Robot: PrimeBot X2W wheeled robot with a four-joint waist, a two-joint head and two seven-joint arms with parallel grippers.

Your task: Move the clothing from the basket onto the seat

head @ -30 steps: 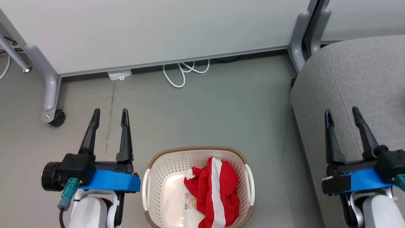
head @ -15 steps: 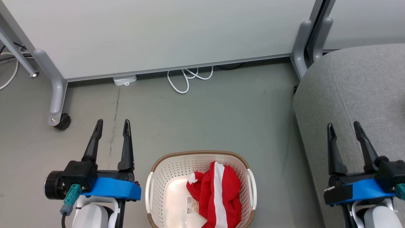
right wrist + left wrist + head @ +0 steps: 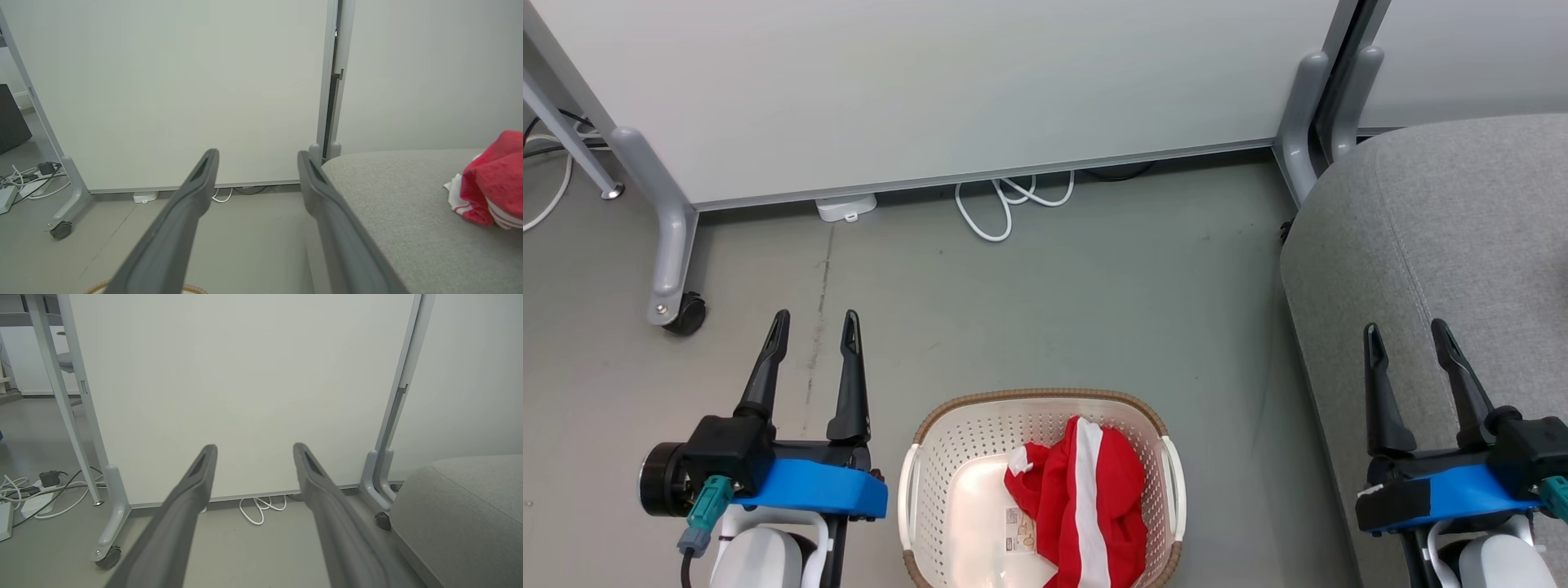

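1. The red garment (image 3: 1086,506) with a broad white stripe lies bunched in the right half of the basket (image 3: 1037,395), which stands on the floor between the two arms.
2. A second red garment (image 3: 490,179) with white trim lies on the sofa (image 3: 392,204), seen at the right edge of the right wrist view.
3. Change: over the last second the whole head view slid a little, so the camera moved and not the things. The garment, basket and sofa lie as they did. In the last half second nothing notable altered.
4. The left gripper (image 3: 815,314) hangs over bare floor just left of the basket, fingers spread and empty. The right gripper (image 3: 1405,327) hangs over the sofa's near edge, also spread and empty. Neither touches cloth.
5. Judgement: no pick has begun. One piece appears delivered and one remains in the basket. The next step is a reach down into the basket.
6. Writing: a small label (image 3: 1021,529) sits on the basket floor beside the garment. Its print is too small to read. No brand is legible elsewhere.
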